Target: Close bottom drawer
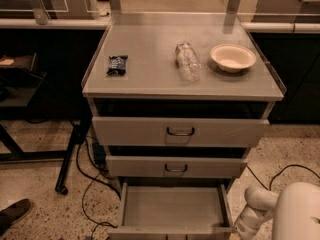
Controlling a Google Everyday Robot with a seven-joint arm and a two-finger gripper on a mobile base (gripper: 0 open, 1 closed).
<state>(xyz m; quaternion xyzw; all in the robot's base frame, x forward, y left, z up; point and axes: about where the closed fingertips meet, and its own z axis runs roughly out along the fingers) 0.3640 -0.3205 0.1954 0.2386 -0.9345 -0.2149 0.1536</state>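
The bottom drawer (172, 207) of the grey metal cabinet (180, 84) stands pulled far out toward me, showing a plain grey tray with nothing in it. Its front panel lies at the lower edge of the view and its handle is hidden. My white arm (256, 207) comes in from the lower right and reaches down beside the drawer's right front corner. My gripper is below the edge of the view. The middle drawer (176, 167) and the top drawer (180, 131) above it are each pulled out a little.
On the cabinet top lie a dark snack packet (117, 64), a clear plastic bottle (187, 60) on its side and a pale bowl (233, 57). Black cables (92, 184) and a stand leg (70, 159) lie on the floor at left. A shoe (12, 215) is at lower left.
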